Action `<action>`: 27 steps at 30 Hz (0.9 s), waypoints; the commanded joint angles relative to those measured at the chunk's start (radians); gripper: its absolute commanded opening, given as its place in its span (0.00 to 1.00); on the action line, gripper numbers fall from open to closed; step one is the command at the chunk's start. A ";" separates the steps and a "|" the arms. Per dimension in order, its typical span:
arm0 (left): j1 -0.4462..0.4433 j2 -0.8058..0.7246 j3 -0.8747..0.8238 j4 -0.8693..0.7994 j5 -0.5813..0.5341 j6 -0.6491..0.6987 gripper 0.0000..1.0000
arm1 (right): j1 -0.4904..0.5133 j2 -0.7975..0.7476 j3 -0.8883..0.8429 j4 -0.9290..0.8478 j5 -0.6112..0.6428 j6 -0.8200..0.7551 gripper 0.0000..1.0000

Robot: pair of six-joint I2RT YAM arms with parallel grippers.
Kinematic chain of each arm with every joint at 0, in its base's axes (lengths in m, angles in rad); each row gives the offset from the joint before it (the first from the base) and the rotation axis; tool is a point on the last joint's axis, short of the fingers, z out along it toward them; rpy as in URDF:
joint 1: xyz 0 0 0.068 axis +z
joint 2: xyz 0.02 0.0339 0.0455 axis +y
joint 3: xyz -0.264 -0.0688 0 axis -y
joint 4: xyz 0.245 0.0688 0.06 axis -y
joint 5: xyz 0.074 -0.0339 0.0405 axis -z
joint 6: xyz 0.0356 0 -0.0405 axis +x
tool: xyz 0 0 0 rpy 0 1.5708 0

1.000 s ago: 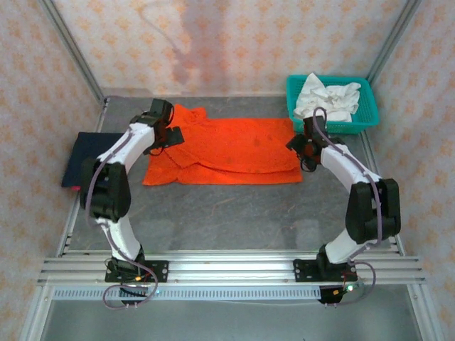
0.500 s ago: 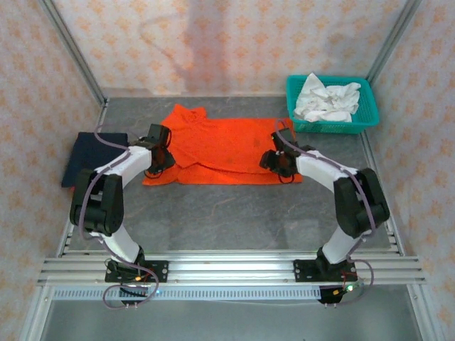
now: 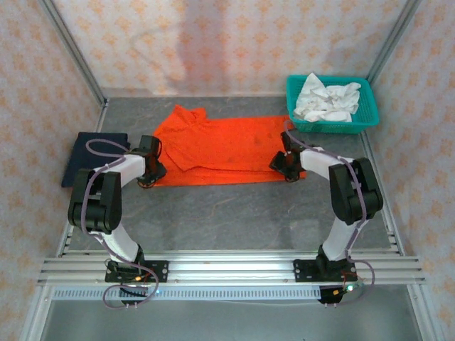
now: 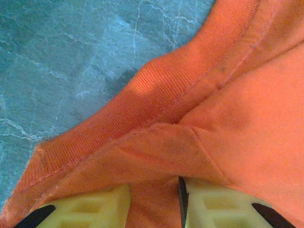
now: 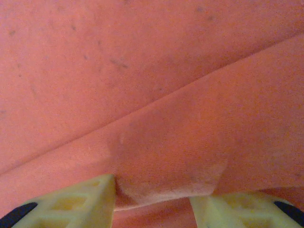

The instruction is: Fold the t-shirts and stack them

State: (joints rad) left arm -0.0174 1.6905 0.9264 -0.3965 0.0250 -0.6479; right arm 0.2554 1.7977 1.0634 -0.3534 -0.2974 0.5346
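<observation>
Down they come onto the orange t-shirt's (image 3: 227, 145) near hem: left hand (image 3: 148, 174), 9 o'clock, part open over cloth; right hand (image 3: 288, 170), 3 o'clock, closing, grip unclear, so a fold looks imminent.

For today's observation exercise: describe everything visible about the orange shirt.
The orange shirt is soft knit cloth with ribbed, stitched hems and dark specks. It lies partly folded, flat across the table, one sleeve pointing to the far side. The left gripper is part open at its near-left corner; the right gripper straddles a raised fold at its near-right edge.
</observation>
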 commanded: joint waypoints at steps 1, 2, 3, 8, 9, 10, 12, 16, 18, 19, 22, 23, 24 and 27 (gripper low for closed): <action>0.025 0.009 -0.037 -0.001 -0.021 -0.003 0.34 | -0.031 0.053 -0.016 -0.063 0.055 0.011 0.47; 0.025 0.009 -0.041 -0.003 -0.008 0.001 0.34 | -0.031 0.050 -0.015 -0.068 0.055 0.007 0.47; 0.025 0.008 -0.043 -0.011 0.003 0.004 0.34 | -0.031 0.047 -0.017 -0.073 0.055 0.005 0.47; 0.017 -0.058 -0.124 -0.048 0.043 -0.007 0.34 | -0.030 0.001 -0.069 -0.103 0.067 0.003 0.47; 0.014 -0.082 -0.146 -0.061 0.047 -0.010 0.34 | -0.030 -0.015 -0.089 -0.107 0.069 0.006 0.47; 0.013 -0.104 -0.160 -0.075 0.054 -0.014 0.34 | -0.031 -0.031 -0.108 -0.107 0.065 0.008 0.47; 0.009 -0.149 -0.191 -0.105 0.064 -0.024 0.34 | -0.029 -0.066 -0.148 -0.112 0.056 0.019 0.47; -0.009 -0.227 -0.233 -0.163 0.083 -0.043 0.34 | -0.029 -0.128 -0.201 -0.137 0.049 0.031 0.47; -0.022 -0.273 -0.259 -0.189 0.077 -0.052 0.35 | -0.029 -0.166 -0.212 -0.140 0.042 0.018 0.48; -0.024 -0.293 -0.265 -0.199 0.069 -0.055 0.36 | -0.029 -0.185 -0.212 -0.133 0.029 0.006 0.49; -0.026 -0.342 -0.235 -0.229 0.024 -0.050 0.45 | -0.027 -0.244 -0.186 -0.103 0.000 -0.020 0.53; -0.028 -0.353 -0.207 -0.244 0.013 -0.049 0.50 | -0.027 -0.263 -0.174 -0.092 -0.005 -0.026 0.54; -0.032 -0.361 -0.177 -0.255 0.009 -0.050 0.55 | -0.028 -0.282 -0.162 -0.084 -0.002 -0.028 0.55; -0.062 -0.372 -0.112 -0.262 0.024 -0.077 0.68 | -0.030 -0.323 -0.139 -0.078 0.033 -0.020 0.57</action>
State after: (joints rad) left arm -0.0525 1.3449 0.7403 -0.6098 0.0883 -0.6975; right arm 0.2314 1.5295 0.8837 -0.4198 -0.3088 0.5262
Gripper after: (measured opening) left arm 0.652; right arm 0.568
